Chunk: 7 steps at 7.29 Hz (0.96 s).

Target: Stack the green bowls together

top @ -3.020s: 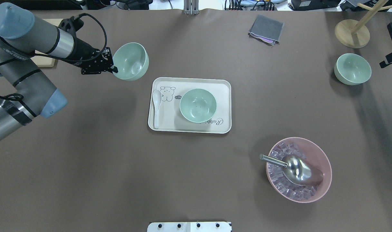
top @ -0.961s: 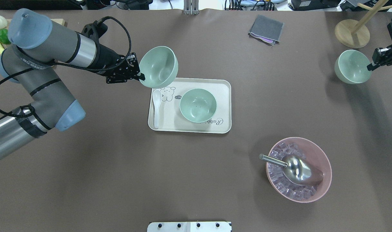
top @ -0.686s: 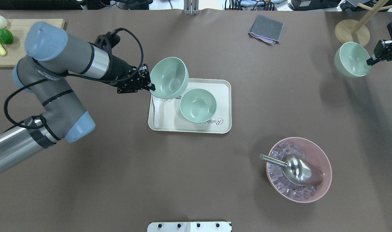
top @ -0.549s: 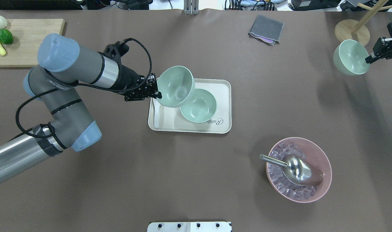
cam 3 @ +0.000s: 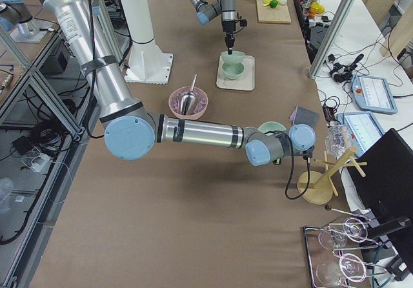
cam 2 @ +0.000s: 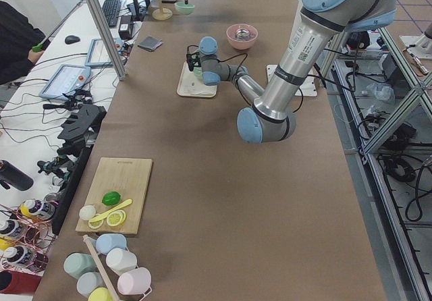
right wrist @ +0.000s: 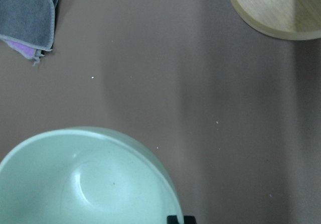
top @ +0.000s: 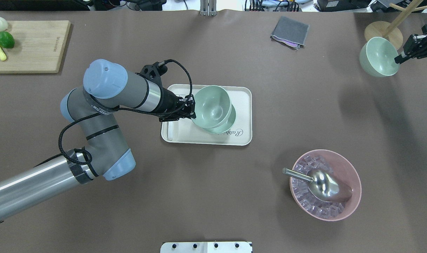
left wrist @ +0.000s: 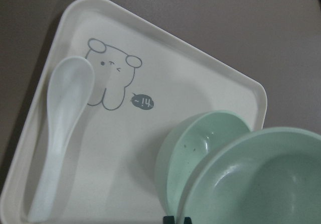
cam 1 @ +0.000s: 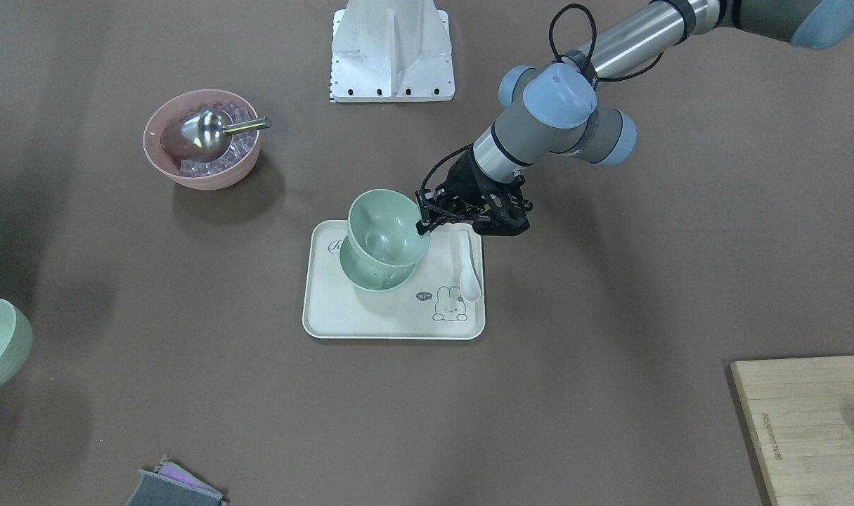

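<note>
Nearest us, at the lower right of the overhead view, a pink bowl [top: 350,172] holds clear ice cubes, and a metal scoop [top: 324,185] lies in it with its handle pointing to the upper left.

Further up, at mid-frame, a cream tray [top: 206,140] rests on the brown counter [top: 199,196]. The tray green bowl [top: 224,129] stands upright on it. In the front-facing view a white spoon [cam 1: 469,270] lies along the tray's right side, above a rabbit drawing.

The left end effector [top: 193,113] reaches in from the left of the overhead frame and is clenched on the left rim of the carried green bowl [top: 212,105]. This bowl is mouth-up and a little tilted. It overlaps the tray green bowl and sits slightly toward the upper left of it. We cannot tell whether the two bowls touch.

Farthest off, at the upper right edge, the right end effector [top: 398,60] grasps the right rim of the far green bowl [top: 376,58]. That bowl is mouth-up, and its shadow falls apart from it, lower on the counter. Just behind it we see the round base of a wooden stand [top: 375,30].

A folded grey cloth [top: 290,31] lies at the upper middle. A wooden cutting board [top: 30,49] with a lime [top: 5,39] and lemon slices fills the upper left corner.
</note>
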### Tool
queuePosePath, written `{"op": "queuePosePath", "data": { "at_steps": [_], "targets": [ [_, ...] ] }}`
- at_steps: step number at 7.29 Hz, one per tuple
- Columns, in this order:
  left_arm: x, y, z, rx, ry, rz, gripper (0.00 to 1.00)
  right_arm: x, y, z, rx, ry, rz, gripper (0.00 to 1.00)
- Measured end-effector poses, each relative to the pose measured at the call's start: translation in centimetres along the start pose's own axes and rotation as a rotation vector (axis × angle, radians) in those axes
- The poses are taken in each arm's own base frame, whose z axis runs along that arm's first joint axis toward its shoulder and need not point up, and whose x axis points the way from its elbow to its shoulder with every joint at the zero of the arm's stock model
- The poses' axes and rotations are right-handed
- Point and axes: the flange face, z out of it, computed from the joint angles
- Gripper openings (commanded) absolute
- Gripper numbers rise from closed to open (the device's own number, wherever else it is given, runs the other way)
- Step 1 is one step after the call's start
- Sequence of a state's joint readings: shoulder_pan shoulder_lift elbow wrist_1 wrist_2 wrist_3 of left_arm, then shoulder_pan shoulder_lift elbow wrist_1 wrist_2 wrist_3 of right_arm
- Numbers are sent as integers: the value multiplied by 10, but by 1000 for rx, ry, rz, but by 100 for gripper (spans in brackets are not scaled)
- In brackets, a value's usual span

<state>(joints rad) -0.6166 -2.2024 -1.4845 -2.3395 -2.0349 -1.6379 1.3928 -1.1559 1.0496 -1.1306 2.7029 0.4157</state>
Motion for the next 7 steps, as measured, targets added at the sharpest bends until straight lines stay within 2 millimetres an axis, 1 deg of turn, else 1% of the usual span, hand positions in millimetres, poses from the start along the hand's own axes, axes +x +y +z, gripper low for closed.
{"op": "queuePosePath", "data": {
  "at_steps": [1,2,3,4,5,6,7],
  "targets": [
    [0,0,3,6,-4,1,26,-2,-1,-1,2,-1,-4,0],
    [-1,-1,6,9,-9,1,98,-5,-2,-2,3,-1,-8,0],
    [-2,-3,11,11,-15,-1,98,-7,-2,-3,5,-2,-11,0],
    [0,-2,17,17,-14,0,98,-10,-2,-4,8,-3,-18,0],
    [6,2,18,22,-4,4,98,-18,-3,-6,13,-6,-25,0],
    [12,5,11,25,12,8,98,-35,-3,-8,17,-13,-29,0],
    [19,2,-3,35,30,11,98,-64,-2,-6,17,-24,-41,0]
  ]
}}
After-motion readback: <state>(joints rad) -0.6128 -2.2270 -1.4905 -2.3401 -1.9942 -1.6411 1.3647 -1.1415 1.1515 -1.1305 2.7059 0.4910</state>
